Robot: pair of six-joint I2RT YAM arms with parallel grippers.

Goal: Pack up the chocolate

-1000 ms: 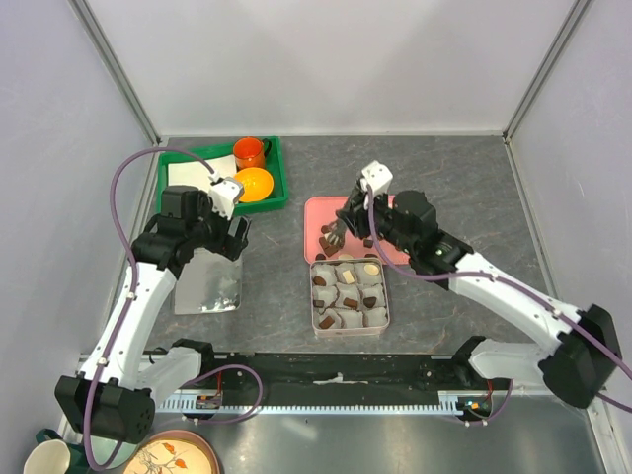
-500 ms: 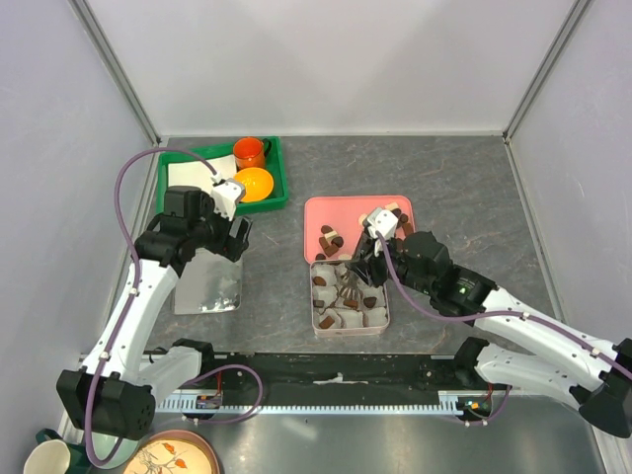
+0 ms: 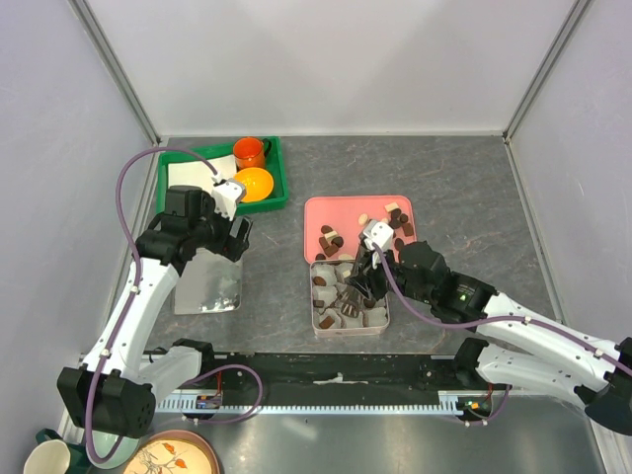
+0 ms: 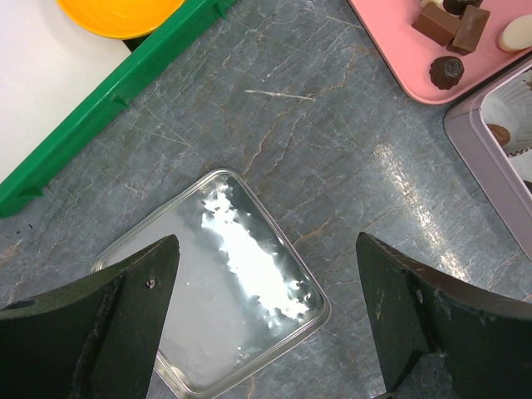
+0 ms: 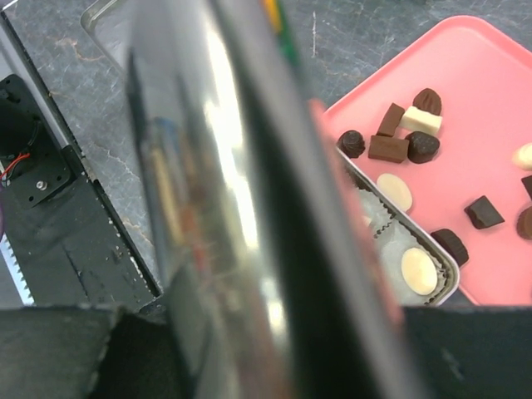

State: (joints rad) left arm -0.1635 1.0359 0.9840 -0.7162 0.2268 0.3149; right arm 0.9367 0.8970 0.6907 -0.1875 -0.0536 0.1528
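Note:
Loose dark and pale chocolate pieces (image 3: pixel 329 235) lie on the pink tray (image 3: pixel 341 209); they also show in the right wrist view (image 5: pixel 407 145). The square tin (image 3: pixel 386 308) in front of the tray holds grey paper cups, several with chocolates in them. My right gripper (image 3: pixel 363 272) is shut on shiny metal tongs (image 5: pixel 216 166), whose tips (image 3: pixel 348 296) hang over the tin's middle. I cannot tell whether the tongs hold a piece. My left gripper (image 3: pixel 229 235) is open and empty above the tin's lid (image 4: pixel 216 291).
A green tray (image 3: pixel 276 178) at the back left holds an orange cup (image 3: pixel 249 152), an orange bowl (image 3: pixel 254 184) and white paper. The silver lid (image 3: pixel 209 281) lies flat left of the tin. A black rail (image 3: pixel 336 380) runs along the near edge.
My right gripper has moved with the tongs from over the pink tray toward me, and now hangs over the tin. The left arm has not moved.

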